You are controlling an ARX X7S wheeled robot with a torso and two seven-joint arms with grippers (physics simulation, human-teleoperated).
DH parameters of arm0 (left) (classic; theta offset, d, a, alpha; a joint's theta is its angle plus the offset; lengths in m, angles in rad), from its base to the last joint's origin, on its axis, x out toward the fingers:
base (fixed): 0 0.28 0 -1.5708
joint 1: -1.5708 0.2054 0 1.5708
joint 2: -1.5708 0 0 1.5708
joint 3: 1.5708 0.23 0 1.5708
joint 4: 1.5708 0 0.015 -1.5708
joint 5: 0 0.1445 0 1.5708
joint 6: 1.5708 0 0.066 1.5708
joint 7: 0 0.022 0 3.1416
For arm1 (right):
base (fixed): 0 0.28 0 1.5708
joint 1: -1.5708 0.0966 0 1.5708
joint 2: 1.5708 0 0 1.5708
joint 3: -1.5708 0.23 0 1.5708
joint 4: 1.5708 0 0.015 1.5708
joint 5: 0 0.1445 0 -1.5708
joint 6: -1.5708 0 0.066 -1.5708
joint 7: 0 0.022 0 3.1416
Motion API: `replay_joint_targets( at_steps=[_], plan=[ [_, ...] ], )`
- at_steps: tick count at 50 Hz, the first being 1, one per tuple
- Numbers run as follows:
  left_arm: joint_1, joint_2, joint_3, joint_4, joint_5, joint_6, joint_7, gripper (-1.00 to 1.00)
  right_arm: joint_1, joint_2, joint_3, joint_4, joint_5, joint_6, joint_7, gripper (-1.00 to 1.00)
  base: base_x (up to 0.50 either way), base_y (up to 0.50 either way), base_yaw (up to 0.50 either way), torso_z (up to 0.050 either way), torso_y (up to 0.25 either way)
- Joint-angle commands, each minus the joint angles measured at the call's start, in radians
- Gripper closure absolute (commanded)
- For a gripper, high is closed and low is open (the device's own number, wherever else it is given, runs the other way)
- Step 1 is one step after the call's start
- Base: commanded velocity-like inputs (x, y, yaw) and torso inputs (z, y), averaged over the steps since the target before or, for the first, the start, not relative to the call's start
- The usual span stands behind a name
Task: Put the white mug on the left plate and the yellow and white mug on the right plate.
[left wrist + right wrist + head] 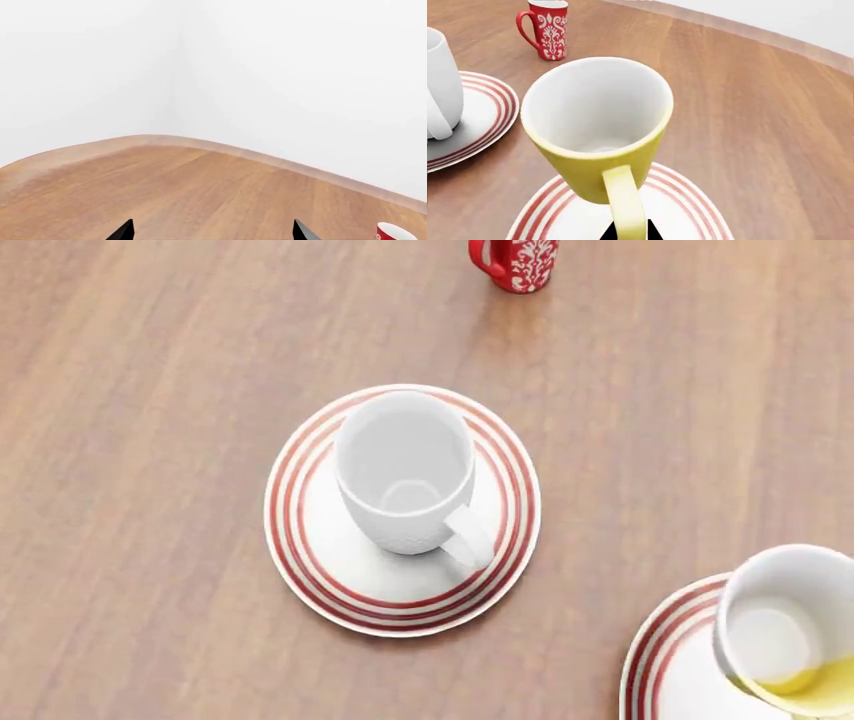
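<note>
The left gripper gapes wide over bare wood table, holding nothing. The dimpled white mug sits empty on the ringed left plate. The right gripper pinches the yellow mug's handle just above the right plate; ahead to its left, a patterned red mug

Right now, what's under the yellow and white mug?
The right plate lies beneath the yellow and white mug. The mug hides the plate's middle, so contact cannot be confirmed. The right gripper is at its handle.
</note>
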Motion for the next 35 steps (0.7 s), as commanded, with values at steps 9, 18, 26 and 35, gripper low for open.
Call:
replay_joint_targets(
  at_steps=[9, 18, 26, 35],
  plan=[
    [0.002, -0.002, 0.005, -0.001, 0.002, 0.004, -0.003, -1.00, -0.032, 0.002, 0.011, 0.045, -0.006, -0.028, -0.004, 1.00, 0.00, 0.00, 0.00, 0.000, 0.001],
    [0.002, -0.004, 0.006, -0.003, 0.002, 0.006, -0.004, -1.00, -0.027, -0.007, -0.007, 0.103, -0.015, -0.066, -0.011, 1.00, 0.00, 0.00, 0.00, 0.000, 0.000],
    [-0.002, -0.007, 0.008, -0.002, 0.002, 0.002, -0.007, -1.00, -0.008, -0.011, -0.033, 0.158, -0.027, -0.085, -0.013, 1.00, 0.00, 0.00, 0.00, 0.000, 0.000],
    [-0.001, -0.011, 0.005, 0.000, -0.003, 0.004, -0.011, -1.00, 0.016, -0.013, -0.055, 0.212, -0.034, -0.100, -0.012, 1.00, 0.00, 0.00, 0.00, 0.000, 0.000]
  ],
)
